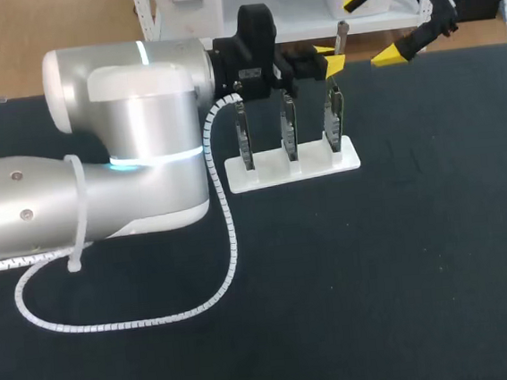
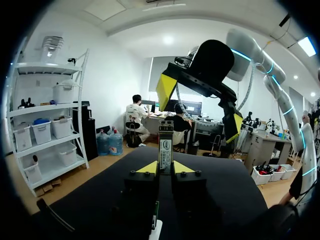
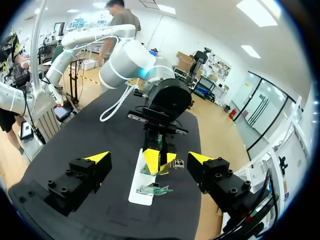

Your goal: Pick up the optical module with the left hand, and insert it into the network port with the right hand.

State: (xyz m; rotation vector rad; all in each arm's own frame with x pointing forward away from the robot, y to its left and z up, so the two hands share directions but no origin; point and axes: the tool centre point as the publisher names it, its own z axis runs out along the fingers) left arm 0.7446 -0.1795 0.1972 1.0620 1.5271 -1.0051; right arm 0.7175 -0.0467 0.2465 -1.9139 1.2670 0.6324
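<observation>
From the head view: slim silver metal optical module (image 1: 342, 38) pinched in the left gripper (image 1: 329, 59), yellow tips set narrow and pressing on it from both sides, jutting out past them near the right end of the white flat plastic stand (image 1: 349, 158) on the black-covered table (image 1: 396, 275). Slotted in a row in that stand, three upright narrow boards with metal cages (image 1: 290, 132), the rightmost one closest to the module. Right gripper (image 1: 374, 26) by the table's far right edge, fingers spread wide, holding nothing, apart from the module.

Only from the left wrist view: the module's (image 2: 165, 145) face, a narrow rectangular bar with a white printed label along its middle and a darker far end, reaching well beyond the yellow tips (image 2: 148, 167) clamping its near part. Ahead of it, the right gripper (image 2: 200, 107), wide open.

Only from the right wrist view: left gripper (image 3: 161, 160) seen head-on between the wide-set own fingers (image 3: 98, 157), over the stand (image 3: 140, 192); module (image 3: 177, 163) no more than a small silver stub beside the tips.
</observation>
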